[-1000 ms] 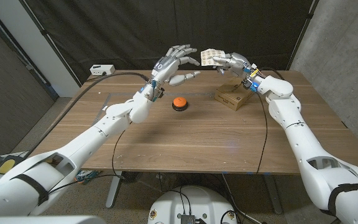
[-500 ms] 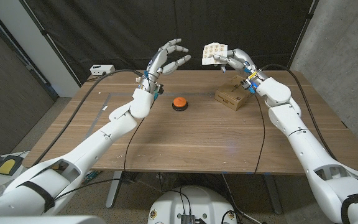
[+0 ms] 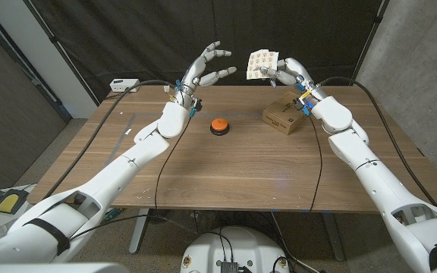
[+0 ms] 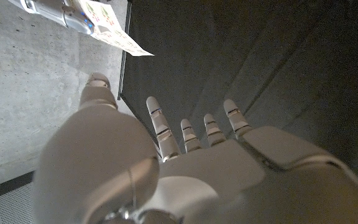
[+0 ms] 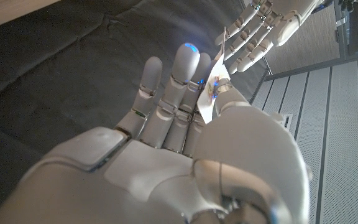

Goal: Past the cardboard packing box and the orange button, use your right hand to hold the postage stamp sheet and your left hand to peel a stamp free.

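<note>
- Right robot hand: raised above the far edge of the desk at about 1 o'clock, thumb and fingers pinching the postage stamp sheet, a small pale paper sheet printed with a grid of stamps.
- Stamp sheet is in the air, tilted, its free end sticking out of the right robot hand toward the left robot hand; not touching the desk.
- Right wrist view: sheet seen edge-on, clamped between thumb and fingers of the right robot hand.
- Left robot hand: also raised, at about 12 o'clock, fingers spread and lightly curled, holding nothing. Fingertips point at the sheet, near it, small gap visible, no contact.
- Left wrist view: left robot hand seen from the palm side, fingers apart; a corner of the sheet visible beyond it, clear of the fingers.
- Right wrist view also catches the left robot hand beyond the sheet, fingers splayed.
- Brown wooden desk: carries the three items below.
- Orange round button on a black base: at about 12 o'clock on the desk, below the left robot hand, well apart from it.
- Small brown cardboard packing box: at about 1 o'clock, right of the button, beneath the right wrist, lying flat.
- White rectangular device with a cable: on the desk's far left corner, about 10 o'clock.
- Black curtain hangs behind the desk.
</note>
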Available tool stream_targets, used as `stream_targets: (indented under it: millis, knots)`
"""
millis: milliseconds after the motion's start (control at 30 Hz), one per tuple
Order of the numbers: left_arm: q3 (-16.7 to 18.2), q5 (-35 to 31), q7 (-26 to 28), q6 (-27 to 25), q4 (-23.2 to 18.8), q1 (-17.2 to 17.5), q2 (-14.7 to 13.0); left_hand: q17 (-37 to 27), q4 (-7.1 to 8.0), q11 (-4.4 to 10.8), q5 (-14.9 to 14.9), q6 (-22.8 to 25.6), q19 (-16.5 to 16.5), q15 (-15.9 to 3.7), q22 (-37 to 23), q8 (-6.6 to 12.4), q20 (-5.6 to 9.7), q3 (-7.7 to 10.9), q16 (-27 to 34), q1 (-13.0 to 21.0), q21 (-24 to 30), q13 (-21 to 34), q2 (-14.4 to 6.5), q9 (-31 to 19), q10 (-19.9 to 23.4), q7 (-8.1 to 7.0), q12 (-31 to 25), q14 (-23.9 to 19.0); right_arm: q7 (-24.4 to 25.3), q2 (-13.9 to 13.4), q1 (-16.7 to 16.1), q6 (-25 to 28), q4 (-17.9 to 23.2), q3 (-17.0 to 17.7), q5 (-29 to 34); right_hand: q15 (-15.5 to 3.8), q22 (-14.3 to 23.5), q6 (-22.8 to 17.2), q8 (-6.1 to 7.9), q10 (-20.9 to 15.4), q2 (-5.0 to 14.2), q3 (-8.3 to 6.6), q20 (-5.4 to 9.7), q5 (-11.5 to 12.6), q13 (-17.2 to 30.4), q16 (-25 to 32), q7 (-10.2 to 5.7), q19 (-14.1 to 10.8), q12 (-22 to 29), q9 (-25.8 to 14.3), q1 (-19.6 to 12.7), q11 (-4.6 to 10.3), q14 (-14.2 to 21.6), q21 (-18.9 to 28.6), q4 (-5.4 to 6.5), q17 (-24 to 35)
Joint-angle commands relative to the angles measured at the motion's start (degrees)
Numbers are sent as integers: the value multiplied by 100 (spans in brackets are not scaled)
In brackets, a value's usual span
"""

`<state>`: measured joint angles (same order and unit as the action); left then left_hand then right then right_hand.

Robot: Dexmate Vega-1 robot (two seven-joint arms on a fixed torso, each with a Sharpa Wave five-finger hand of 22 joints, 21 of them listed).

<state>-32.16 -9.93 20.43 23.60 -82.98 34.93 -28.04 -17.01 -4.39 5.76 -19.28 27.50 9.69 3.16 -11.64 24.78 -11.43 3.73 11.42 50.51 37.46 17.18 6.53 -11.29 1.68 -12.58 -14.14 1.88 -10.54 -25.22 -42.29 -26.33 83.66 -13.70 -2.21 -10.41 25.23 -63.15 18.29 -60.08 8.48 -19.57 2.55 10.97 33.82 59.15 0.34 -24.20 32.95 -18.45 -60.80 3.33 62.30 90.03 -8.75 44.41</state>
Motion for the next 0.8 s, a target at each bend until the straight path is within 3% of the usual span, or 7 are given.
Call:
stream_targets:
  millis: [33,167,400,800]
  knots:
    - [-180,-576,140,173,153,-232,50,10,-89,256,-49,598,-77,-107,1,253,109,71,83,323,15,34,-235,-146,154,-2,-96,-85,608,-208,-54,7,266,-231,484,-255,-7,-120,17,-1475,52,9,504,4,8,67,39,-49,44,-1,-119,61,-92,28,-12,31]
    - [-241,-771,371,131,130,-247,75,34,-160,365,-27,1057,-209,-180,9,439,142,123,129,530,49,31,-337,-200,333,-2,-183,-218,731,-237,-65,20,345,-271,593,-255,-14,-139,6,-1483,48,10,503,7,30,79,48,-76,60,9,-127,52,-88,31,-12,33]
    - [-307,-778,534,83,76,-222,100,54,-230,485,5,1425,-314,-248,15,581,204,172,162,727,76,24,-410,-228,464,-4,-243,-337,846,-318,-92,17,486,-320,717,-256,-28,-178,-2,-1514,33,7,487,16,26,99,51,-97,67,9,-159,51,-82,30,-26,36]
    - [-398,-779,601,52,35,-238,123,74,-308,402,39,1401,-411,-296,32,558,212,117,173,843,90,20,-270,-220,430,-4,-233,-400,1124,-389,-133,52,737,-378,1045,-254,-53,-242,-14,-1568,12,1,464,34,34,158,50,-138,89,7,-173,66,-45,28,-23,95]
